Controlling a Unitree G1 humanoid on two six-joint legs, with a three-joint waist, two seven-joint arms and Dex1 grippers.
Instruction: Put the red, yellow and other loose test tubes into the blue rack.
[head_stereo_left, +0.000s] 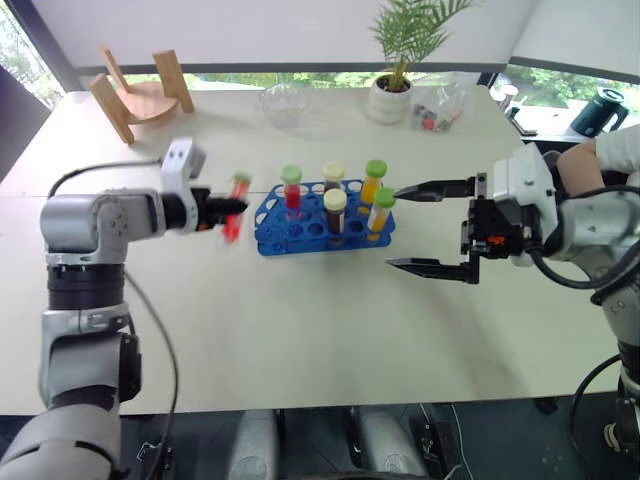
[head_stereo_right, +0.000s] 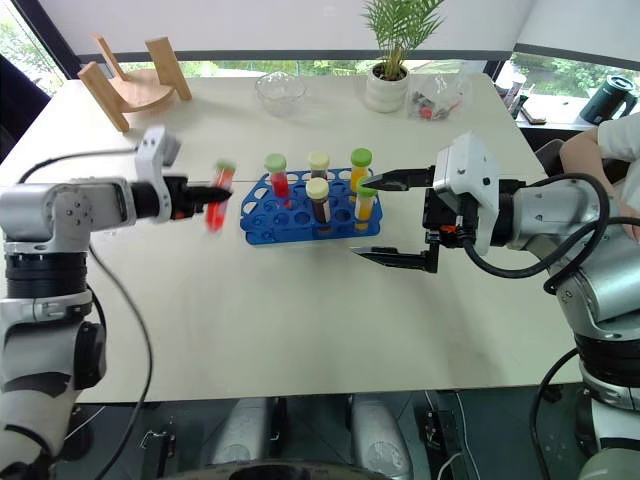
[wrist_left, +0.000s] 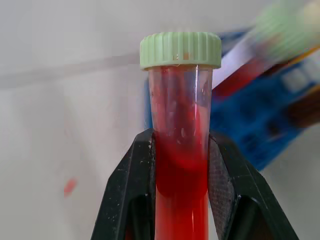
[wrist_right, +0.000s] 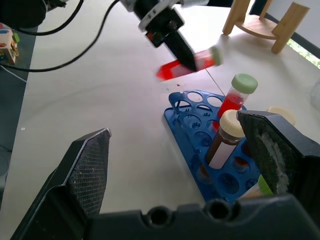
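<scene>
Over the pale counter (head_stereo_left: 300, 330) we are pinching the red tube (wrist_left: 181, 165) in our left fingers (wrist_left: 140, 190) beside the rack (head_stereo_left: 300, 228), ready for seating, right fingers (head_stereo_left: 415, 262) gaping empty.

The right gripper (wrist_right: 182, 165) stands with its two black fingers (wrist_right: 87, 165) wide apart and nothing between them, by the near end of the blue rack (wrist_right: 200, 132). In the rack stand a red tube (wrist_right: 235, 97) with a green cap, tilted, and just beside it a brown tube (wrist_right: 222, 137) with a cream cap; one more cream cap (wrist_right: 282, 114) shows behind them. Beyond the rack's far end the left gripper (wrist_right: 187, 59) hangs above the white table (wrist_right: 100, 85), clamped on a red, green-capped tube (wrist_right: 192, 64) that lies nearly level, and a wooden stand (wrist_right: 262, 20) sits well past the rack.
</scene>
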